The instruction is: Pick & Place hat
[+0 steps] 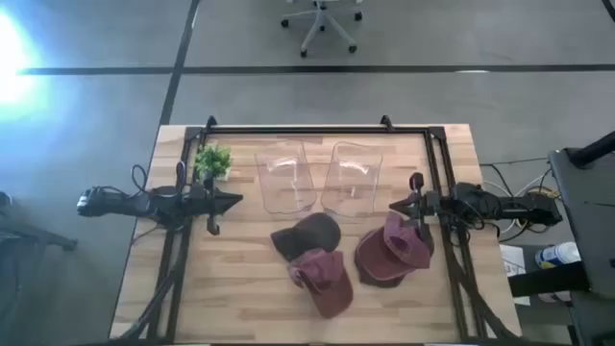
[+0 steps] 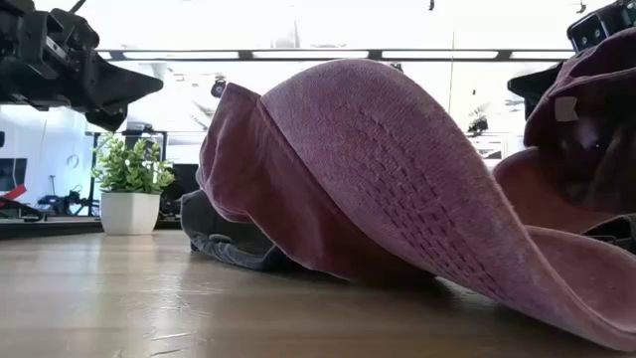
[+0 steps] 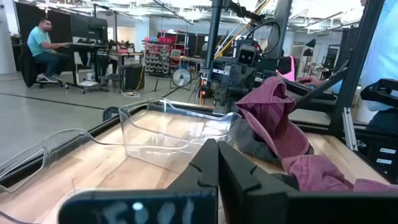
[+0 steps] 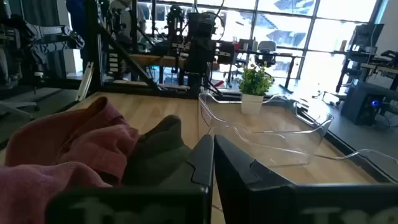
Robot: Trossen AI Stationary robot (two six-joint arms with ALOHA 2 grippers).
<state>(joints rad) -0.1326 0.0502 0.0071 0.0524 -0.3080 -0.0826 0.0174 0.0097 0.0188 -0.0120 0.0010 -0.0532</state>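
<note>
Inspection of the high view finds four hats bunched in the lower centre of the frame: a dark grey hat [image 1: 306, 234] uppermost, a maroon hat [image 1: 321, 280] just below and touching it, and a second maroon hat [image 1: 392, 252] to their right with another dark hat under it. Two clear bins [image 1: 286, 178] [image 1: 352, 176] stand side by side above the hats, apparently empty, with a small potted plant [image 1: 213, 161] at upper left of the table [image 1: 240, 288]. The left gripper [image 1: 233, 200] sits at centre left, fingers pressed together, holding nothing, well apart from the hats. The right gripper [image 1: 394, 205] sits at centre right, likewise pressed together and empty, hovering just above the top edge of the right-hand maroon hat; whether it touches the fabric cannot be told. In my judgement no hat is yet picked, so the step in hand is the first grasp. To do it well, the right claw should spread before descending, take the nearest hat by a raised fold or the brim rather than the flat crown, and lift straight up so the neighbouring hats are not dragged. The limp cloth may sag, so carry it high over the bin wall before release
</note>
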